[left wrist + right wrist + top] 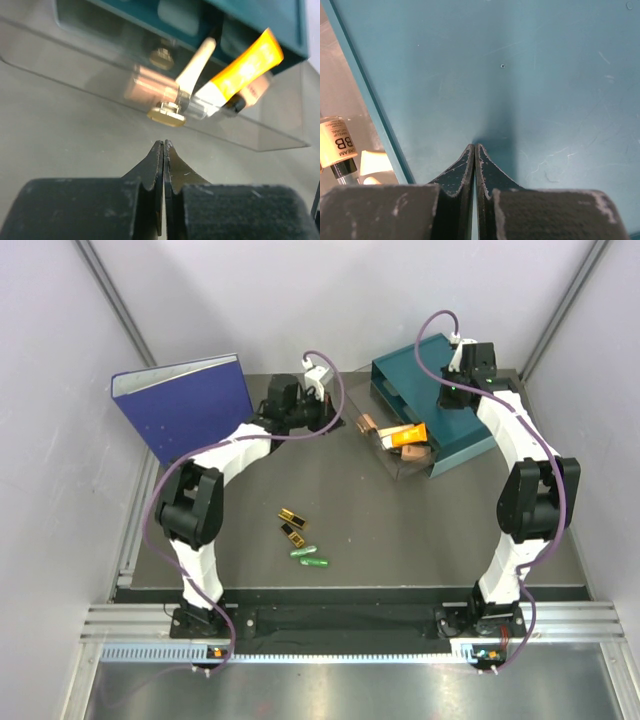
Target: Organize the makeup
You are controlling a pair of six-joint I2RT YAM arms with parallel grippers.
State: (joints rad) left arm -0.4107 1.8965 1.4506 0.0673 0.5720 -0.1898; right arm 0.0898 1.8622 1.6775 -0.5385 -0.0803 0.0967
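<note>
Two gold-and-black cases (292, 517) (293, 534) and two green capsules (303, 552) (316, 561) lie on the table's near middle. A clear drawer (392, 462) stands pulled out of the teal drawer box (462, 440). In it lie the yellow-orange tube (247, 65), a beige bottle (197, 62) and a copper-coloured piece (150, 87). My left gripper (163, 142) is shut and empty, just in front of the drawer's gold knob (166, 113). My right gripper (475, 146) is shut and empty over the box's teal top (530, 75). A beige BB bottle (337, 145) shows beside that edge.
A large blue binder (180, 405) stands upright at the back left. The teal box fills the back right corner. Grey walls close in both sides, and the arm bases sit on a rail (340, 620) at the near edge.
</note>
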